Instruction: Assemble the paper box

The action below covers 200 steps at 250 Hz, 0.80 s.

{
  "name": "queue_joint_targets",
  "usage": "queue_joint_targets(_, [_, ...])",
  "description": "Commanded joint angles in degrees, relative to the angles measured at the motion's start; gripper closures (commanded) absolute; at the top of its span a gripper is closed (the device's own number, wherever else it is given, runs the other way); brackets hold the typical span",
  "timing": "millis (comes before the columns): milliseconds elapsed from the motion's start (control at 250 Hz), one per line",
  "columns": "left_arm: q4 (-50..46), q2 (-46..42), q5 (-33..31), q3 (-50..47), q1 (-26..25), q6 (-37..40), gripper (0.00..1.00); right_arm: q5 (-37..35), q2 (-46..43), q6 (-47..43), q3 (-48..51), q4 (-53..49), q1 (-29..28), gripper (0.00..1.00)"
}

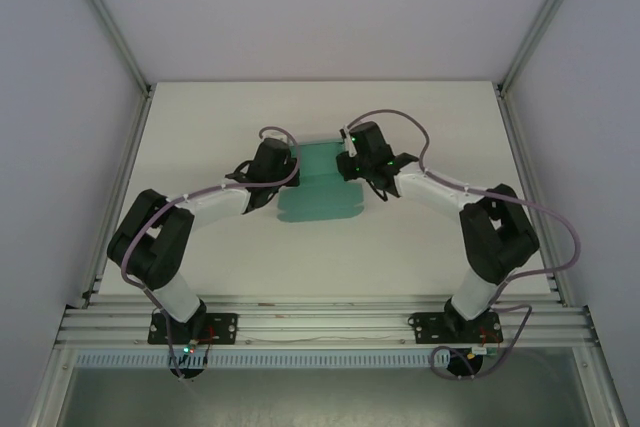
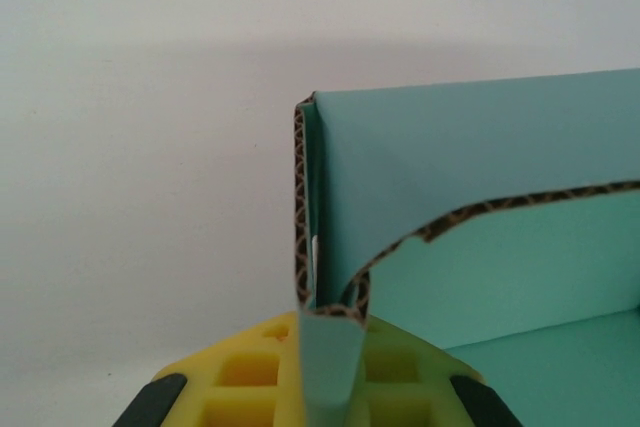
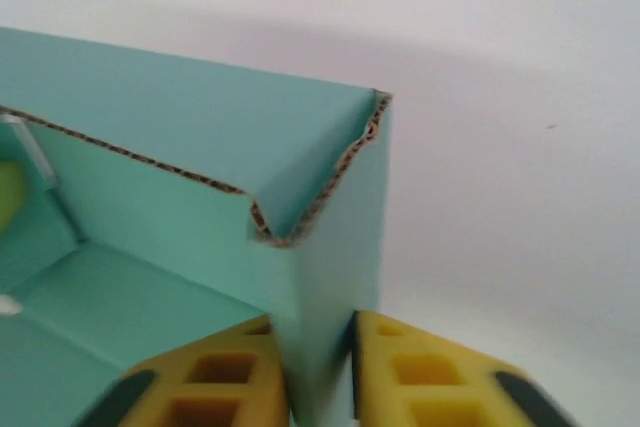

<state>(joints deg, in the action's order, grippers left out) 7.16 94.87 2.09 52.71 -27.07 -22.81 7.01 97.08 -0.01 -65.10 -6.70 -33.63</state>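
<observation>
Sitting mid-bench between the two arms: a teal-green, thin corrugated-card paper box [image 1: 318, 192], partly folded, side walls upright, one scalloped flap lying flat toward the near edge of the white bench [image 1: 430, 247].

Gripped on the left by the left claw [image 1: 293, 172], closed tight on the upright corner of the left wall. In the left wrist view, yellow pads [image 2: 250, 377] pressed to either side of the card, with a curved-cut inner flap folded in just beside them. Straddled on the right by the right claw [image 1: 347, 165], pads [image 3: 420, 377] set to either side of the right wall near its corner. Still closing on it, by the look.

Likely to go wrong from here:
- Crushing or creasing the fluted card through too hard a squeeze.
- Tearing at a corner fold if pulled outward by both arms at once.
- Dragging the whole box across the smooth bench if moved by one arm alone.
- Springing open again on release, with no tab visibly locked.

Cannot tell whether the inner flap is fully seated.

Open bench on every side, with the far edge and the grey frame posts [image 1: 120, 37] well apart from the box. Tightest spot between the two claws themselves, near each other across the box, with looping cables [image 1: 400, 125] arching over the wrists. Probably safest kept to small, matched moves.
</observation>
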Motion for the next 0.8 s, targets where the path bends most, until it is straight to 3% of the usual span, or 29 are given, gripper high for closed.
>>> queue_joint_targets(0, [0.4, -0.1, -0.2, 3.2, -1.6, -0.2, 1.0, -14.7, 2.0, 2.1, -2.2, -1.5, -1.7, 0.92])
queue_joint_targets(312, [-1.9, -0.1, -2.6, 4.5, -1.9, -3.5, 1.0, -37.9, 9.3, 8.9, -7.7, -11.6, -2.4, 1.0])
queue_joint_targets(544, [-5.1, 0.9, -5.1, 6.0, -1.9, -5.9, 1.0, -56.0, 16.8, 19.8, -15.4, -28.2, -2.5, 1.0])
queue_joint_targets(636, [-5.6, 1.0, -5.2, 6.2, -1.9, -6.3, 1.0, -58.8, 18.6, 22.2, -17.6, -31.8, -2.5, 1.0])
queue_joint_targets(795, [-5.7, 0.8, -5.1, 6.4, -1.9, -6.1, 1.0, -57.8, 17.6, 20.3, -16.0, -26.5, -2.4, 1.0])
